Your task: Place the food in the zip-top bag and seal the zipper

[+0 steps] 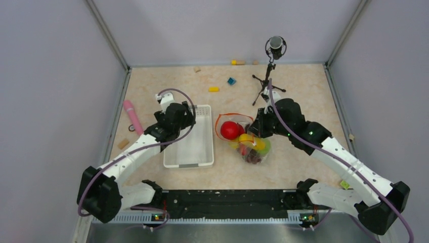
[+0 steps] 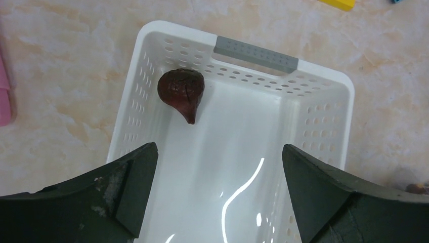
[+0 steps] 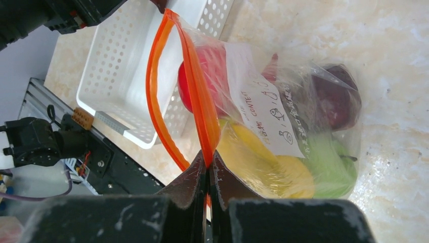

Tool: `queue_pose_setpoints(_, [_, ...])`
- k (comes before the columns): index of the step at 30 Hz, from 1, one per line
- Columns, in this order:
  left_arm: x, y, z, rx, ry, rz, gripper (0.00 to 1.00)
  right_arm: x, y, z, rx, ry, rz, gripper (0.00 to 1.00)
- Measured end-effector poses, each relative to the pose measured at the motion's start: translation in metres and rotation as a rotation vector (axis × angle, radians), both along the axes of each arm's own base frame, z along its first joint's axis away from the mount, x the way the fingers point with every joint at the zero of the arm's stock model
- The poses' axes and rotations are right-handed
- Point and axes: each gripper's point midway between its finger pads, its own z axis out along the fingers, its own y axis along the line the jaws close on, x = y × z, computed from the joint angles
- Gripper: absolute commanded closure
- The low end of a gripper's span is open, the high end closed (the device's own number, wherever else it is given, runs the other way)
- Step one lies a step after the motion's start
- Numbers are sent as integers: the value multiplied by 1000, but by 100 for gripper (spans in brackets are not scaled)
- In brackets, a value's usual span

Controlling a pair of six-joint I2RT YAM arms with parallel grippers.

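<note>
Inside white basket (image 2: 132,109), maroon fruit (image 2: 180,91)

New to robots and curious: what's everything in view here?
basket: one, white, centre
maroon fruit: one, maroon, in the basket's corner
zip-top bag: one, clear, right of the basket
zipper: one, orange-red, bag's mouth, gaping
food: several pieces, red, yellow, green, dark purple, inside the bag
pink stick: one, pink, left of the basket
yellow block: one, yellow, far side
blue block: one, blue, far side
microphone: one, black, far side on tripod
left gripper: one, black, open above the basket
right gripper: one, black, shut on the zipper
</note>
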Motion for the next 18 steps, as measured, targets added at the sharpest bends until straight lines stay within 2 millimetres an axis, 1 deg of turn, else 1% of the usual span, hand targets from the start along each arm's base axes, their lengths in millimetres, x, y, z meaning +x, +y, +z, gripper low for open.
queue_pose_setpoints(7, [12, 6, -32, 14, 78, 27, 4, 2, -1, -2, -9, -8, -4, 100])
queue_pose_setpoints(13, [26, 14, -46, -9, 86, 47, 8, 3, -3, -2, -17, -16, -8, 100])
queue_pose_setpoints(18, [37, 22, -60, -14, 92, 56, 14, 4, -3, -3, -18, -17, -11, 100])
